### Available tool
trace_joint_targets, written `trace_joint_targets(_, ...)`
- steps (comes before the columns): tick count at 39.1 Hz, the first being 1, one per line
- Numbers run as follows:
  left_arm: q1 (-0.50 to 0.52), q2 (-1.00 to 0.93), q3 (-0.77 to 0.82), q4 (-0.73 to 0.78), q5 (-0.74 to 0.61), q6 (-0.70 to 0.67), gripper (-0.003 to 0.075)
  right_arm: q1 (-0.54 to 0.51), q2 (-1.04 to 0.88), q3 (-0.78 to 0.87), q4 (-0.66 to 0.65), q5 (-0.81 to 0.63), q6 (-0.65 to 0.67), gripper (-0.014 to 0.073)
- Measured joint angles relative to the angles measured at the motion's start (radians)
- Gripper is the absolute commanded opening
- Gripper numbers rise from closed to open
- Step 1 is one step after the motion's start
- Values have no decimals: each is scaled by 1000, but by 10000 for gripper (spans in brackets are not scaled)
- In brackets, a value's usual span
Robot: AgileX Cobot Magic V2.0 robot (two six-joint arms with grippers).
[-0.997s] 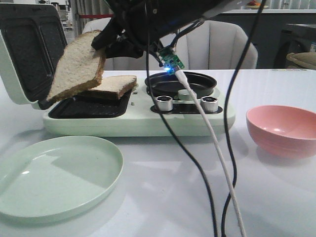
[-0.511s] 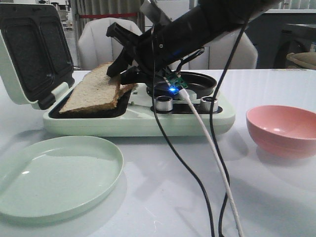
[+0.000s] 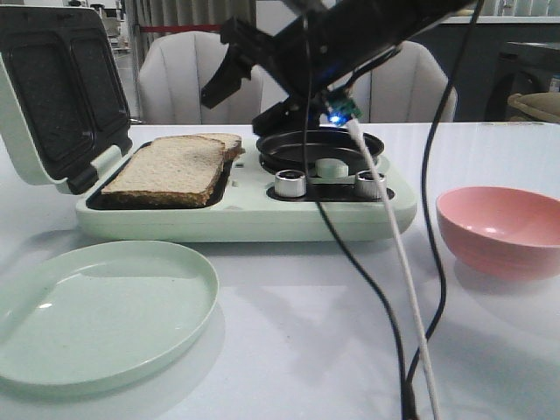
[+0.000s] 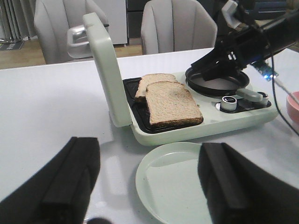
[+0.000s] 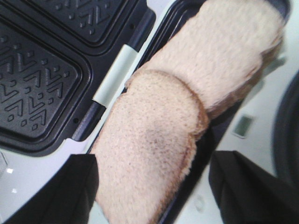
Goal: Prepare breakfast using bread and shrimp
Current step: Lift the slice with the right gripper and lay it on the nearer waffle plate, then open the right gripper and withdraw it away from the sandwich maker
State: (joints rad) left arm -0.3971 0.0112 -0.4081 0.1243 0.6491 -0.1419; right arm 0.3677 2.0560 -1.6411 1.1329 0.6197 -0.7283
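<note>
Bread (image 3: 166,169): two slices overlapped on the sandwich maker's (image 3: 245,214) lower plate, lid open. Right gripper (image 3: 254,74) above them, jaws wide apart, empty; left gripper (image 4: 149,186) off to the side, part open, empty. Shrimp unseen. Advice: clear the arm upward before closing the lid, leaving slices undisturbed.

Top bread slice (image 3: 166,169): released, dropped flat onto the sandwich maker's plate (image 3: 220,182), overlapping the other slice (image 3: 225,142).
Right gripper (image 3: 241,66): opened, rose clear above the bread, now empty.
</note>
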Motion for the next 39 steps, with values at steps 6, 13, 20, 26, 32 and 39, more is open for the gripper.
trace_joint_targets(6, 0, 0, 0, 0, 0, 0, 513, -9, -156, -2, -366, 77, 197, 591)
trace_joint_targets(13, 0, 0, 0, 0, 0, 0, 513, -9, -342, -4, -792, 182, 442, 555)
trace_joint_targets(20, 0, 0, 0, 0, 0, 0, 513, -13, -525, 43, -1038, 211, 624, 478)
trace_joint_targets(26, 0, 0, 0, 0, -2, 0, 513, -14, -660, 158, -1078, 200, 659, 468)
trace_joint_targets(32, 0, 0, 0, 0, -2, 0, 513, -14, -817, 348, -1078, 137, 670, 468)
trace_joint_targets(39, 0, 0, 0, 0, -2, 0, 513, -14, -1030, 626, -1062, 4, 684, 468)
